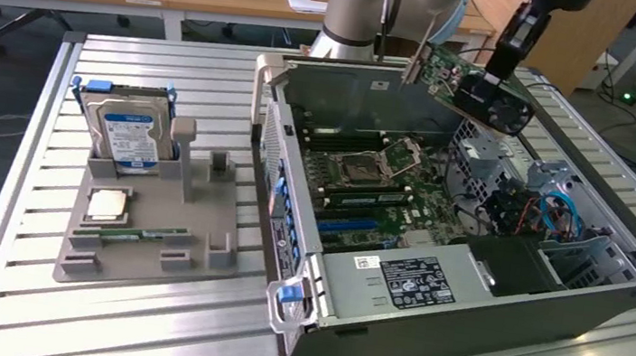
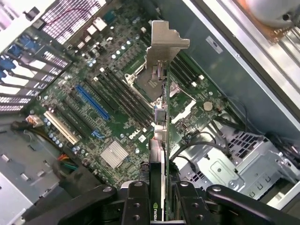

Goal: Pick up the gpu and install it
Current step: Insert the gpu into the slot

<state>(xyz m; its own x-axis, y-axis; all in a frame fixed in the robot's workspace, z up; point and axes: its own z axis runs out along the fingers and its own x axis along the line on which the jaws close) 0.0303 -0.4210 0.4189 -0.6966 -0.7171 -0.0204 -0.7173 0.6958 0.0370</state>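
Gpu [image 1: 471,84], one, in one end effector [image 2: 161,187]

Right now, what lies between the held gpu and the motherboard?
Nothing: in the exterior view the gpu, clamped in the gripper, hangs over the motherboard with open air between.

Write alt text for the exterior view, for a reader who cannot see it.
The gripper holds the gpu tilted in the air above the open computer case, over its motherboard. To the exterior view's left, a grey holder on the slatted metal table carries an upright hard drive.
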